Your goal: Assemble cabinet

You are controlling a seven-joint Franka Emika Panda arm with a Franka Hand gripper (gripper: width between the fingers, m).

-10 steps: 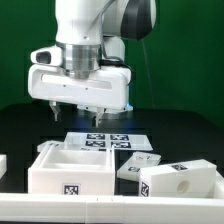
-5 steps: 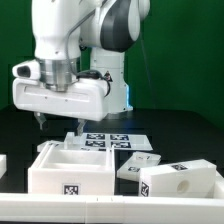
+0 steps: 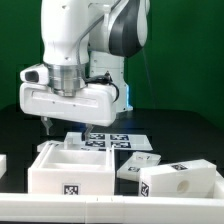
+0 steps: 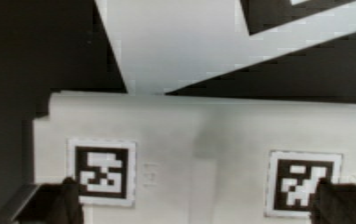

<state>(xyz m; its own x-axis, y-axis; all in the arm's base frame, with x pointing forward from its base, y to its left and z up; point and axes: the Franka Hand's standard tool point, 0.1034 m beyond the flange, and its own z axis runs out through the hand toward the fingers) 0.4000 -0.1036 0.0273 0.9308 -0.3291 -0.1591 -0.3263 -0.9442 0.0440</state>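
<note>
The cabinet lies in loose white pieces with black-and-white tags. An open box-shaped piece (image 3: 68, 170) stands at the front on the exterior view's left. A blocky piece with a hole (image 3: 182, 183) and a smaller piece (image 3: 136, 165) lie to its right. My gripper (image 3: 60, 126) hangs open and empty just behind the open box. In the wrist view my gripper (image 4: 205, 205) has its dark fingertips (image 4: 54, 200) far apart. Between them lies a white tagged face of the piece (image 4: 201, 140), which they do not touch.
The marker board (image 3: 105, 140) lies flat behind the pieces and shows in the wrist view (image 4: 175, 45) beyond the white face. A white ledge (image 3: 110, 212) runs along the front. A small white piece (image 3: 3, 163) sits at the far left edge.
The arm swung toward the exterior view's left, then came back a little to the right and slightly lower behind the open box. The pieces have not moved.
</note>
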